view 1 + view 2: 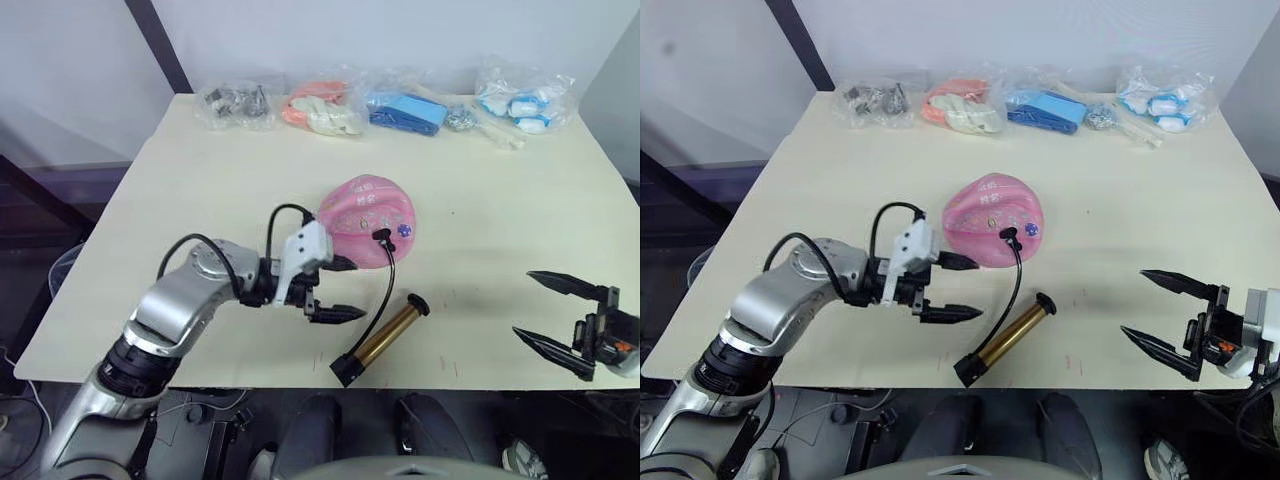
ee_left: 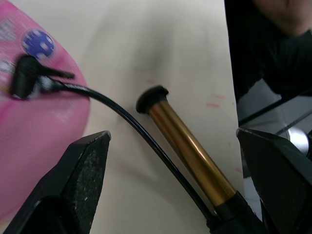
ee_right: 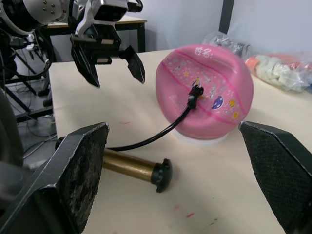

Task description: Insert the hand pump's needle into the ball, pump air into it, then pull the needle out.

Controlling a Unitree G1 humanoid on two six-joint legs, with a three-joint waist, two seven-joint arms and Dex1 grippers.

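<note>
The ball (image 1: pixel 367 220) sits abt mid-bench, a bit toward the front edge, squashed into a dome, so it looks soft and underfilled; I'd guess it dents if pressed and could roll or scoot if the hose gets tugged sideways. The needle (image 3: pixel 195 93) on its small black fitting is seated in the ball's near face w/ the hose (image 1: pixel 384 296) curving down from it to the hand pump (image 1: pixel 382 340), which lies flat near the front edge, angled, one black cap toward the ball and the other end, where the hose joins, right by the edge. Barrel is shiny bronze metal, prob. stiff, light and slick, so it likely wants a grip close to an end cap rather than mid-tube, where it might slide or roll. The hose looks thin and floppy; I wouldn't hold there. For pulling the needle, the black fitting is the spot, straight out, since the pin seems thin enough to bend. Left gripper (image 1: pixel 338 290) hovers just beside the ball's front-left side, above the bench, fingers spread apart, nothing held; the wrist view looks down btwn them at the barrel and hose. Right gripper (image 1: pixel 547 310) hangs off by the front-right corner, well apart from pump and ball, fingers wide apart and empty. Clear bags (image 1: pixel 384 101) of small items line the back edge.
</note>
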